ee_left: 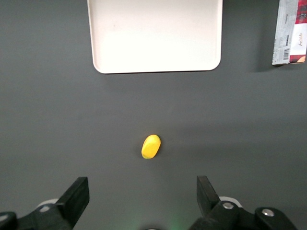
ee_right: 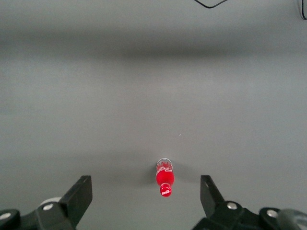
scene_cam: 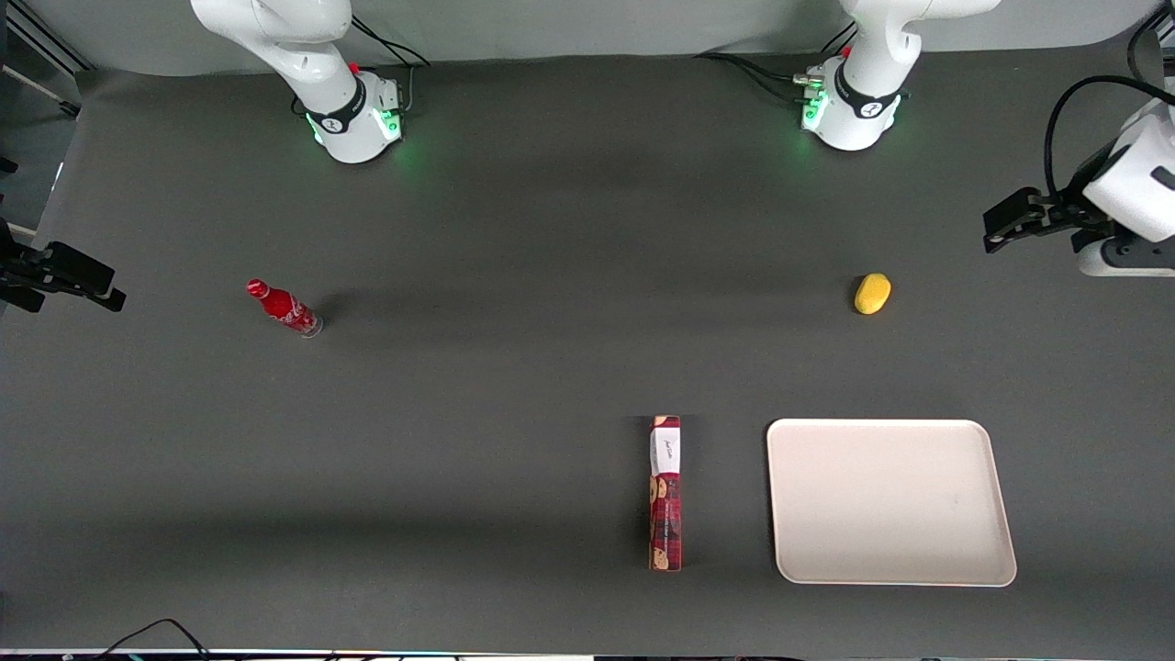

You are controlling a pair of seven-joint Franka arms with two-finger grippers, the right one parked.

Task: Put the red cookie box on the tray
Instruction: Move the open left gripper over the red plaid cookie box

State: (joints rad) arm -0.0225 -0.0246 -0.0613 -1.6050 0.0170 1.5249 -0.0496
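The red cookie box [scene_cam: 665, 493] lies flat on the dark table, a long plaid carton whose white-label end points away from the front camera. One end of the red cookie box [ee_left: 290, 31] shows in the left wrist view. The cream-white tray [scene_cam: 886, 500] sits beside it with a gap between them, and nothing is on the tray [ee_left: 153, 33]. My left gripper [scene_cam: 1008, 223] hangs above the working arm's end of the table, farther from the front camera than the tray. The gripper [ee_left: 142, 192] is open and holds nothing.
A small yellow oval object [scene_cam: 872, 293] lies on the table farther from the front camera than the tray, and the yellow object [ee_left: 151, 146] is just ahead of my fingertips. A small red bottle [scene_cam: 283, 308] stands toward the parked arm's end.
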